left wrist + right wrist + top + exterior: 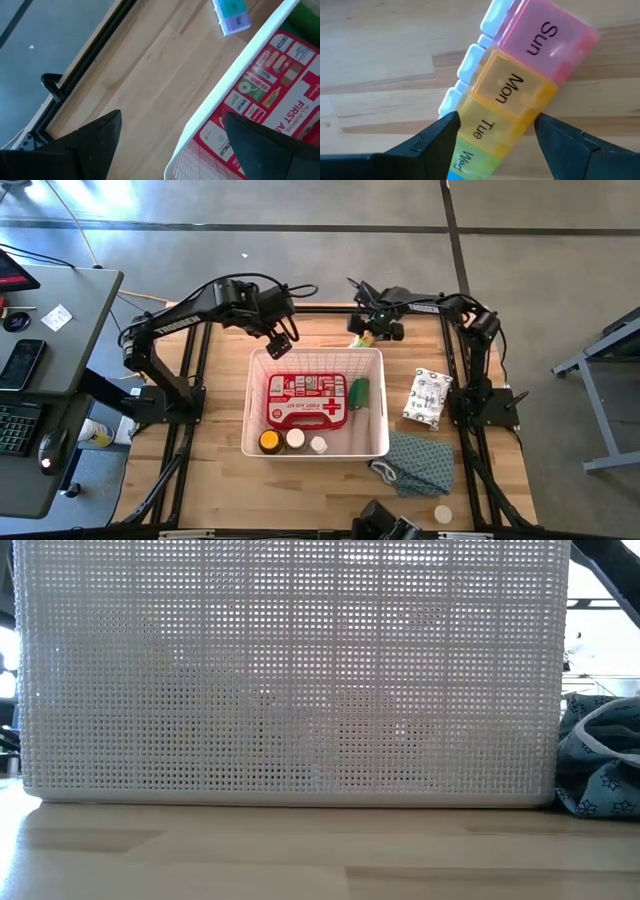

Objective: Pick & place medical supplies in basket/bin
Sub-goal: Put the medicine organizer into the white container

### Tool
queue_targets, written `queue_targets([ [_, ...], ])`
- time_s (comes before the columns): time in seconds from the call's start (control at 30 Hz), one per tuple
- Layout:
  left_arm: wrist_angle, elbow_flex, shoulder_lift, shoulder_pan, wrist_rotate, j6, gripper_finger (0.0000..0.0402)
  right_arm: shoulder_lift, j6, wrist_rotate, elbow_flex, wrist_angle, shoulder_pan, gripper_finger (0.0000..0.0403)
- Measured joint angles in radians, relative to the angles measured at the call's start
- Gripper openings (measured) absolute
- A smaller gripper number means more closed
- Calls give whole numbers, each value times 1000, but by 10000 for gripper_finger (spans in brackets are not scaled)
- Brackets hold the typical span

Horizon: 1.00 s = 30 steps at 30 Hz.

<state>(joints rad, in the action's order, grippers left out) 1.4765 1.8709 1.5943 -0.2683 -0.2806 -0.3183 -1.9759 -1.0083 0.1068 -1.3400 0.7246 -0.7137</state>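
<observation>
The white mesh basket (378, 405) stands mid-table and holds the red first-aid case (306, 400), a green roll (358, 390) and three small bottles (295, 440) along its near wall. The rainbow pill organiser (520, 85) lies flat on the wood just beyond the basket's far right corner. My right gripper (495, 122) is open, pointing down over it. Its fingers stand on either side of the "Tue" compartment, across the organiser's length. My left gripper (172, 140) hangs open and empty above the basket's far left corner (283, 343).
Right of the basket lie a white printed packet (428, 397), a blue-grey starry cloth pouch (415, 463) and a small white cap (442, 513). A black frame rail (320, 310) runs along the table's far edge, close behind the organiser. Bare wood lies left of the basket.
</observation>
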Motion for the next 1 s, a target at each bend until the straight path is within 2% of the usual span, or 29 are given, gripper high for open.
queue_targets([
  [0.23, 10, 0, -4, 0, 0, 1, 385, -10, 67, -75, -3, 42, 9, 256],
  [0.63, 15, 0, -4, 0, 13, 35, 385, 0, 273, -198, -2, 289, -28, 255],
  [0.83, 12, 0, -3, 0, 21, 64, 385, 36, 364, -294, 7, 366, -45, 255],
  [1.0, -13, 0, -3, 0, 21, 70, 385, 47, 427, -310, 7, 407, -64, 255],
])
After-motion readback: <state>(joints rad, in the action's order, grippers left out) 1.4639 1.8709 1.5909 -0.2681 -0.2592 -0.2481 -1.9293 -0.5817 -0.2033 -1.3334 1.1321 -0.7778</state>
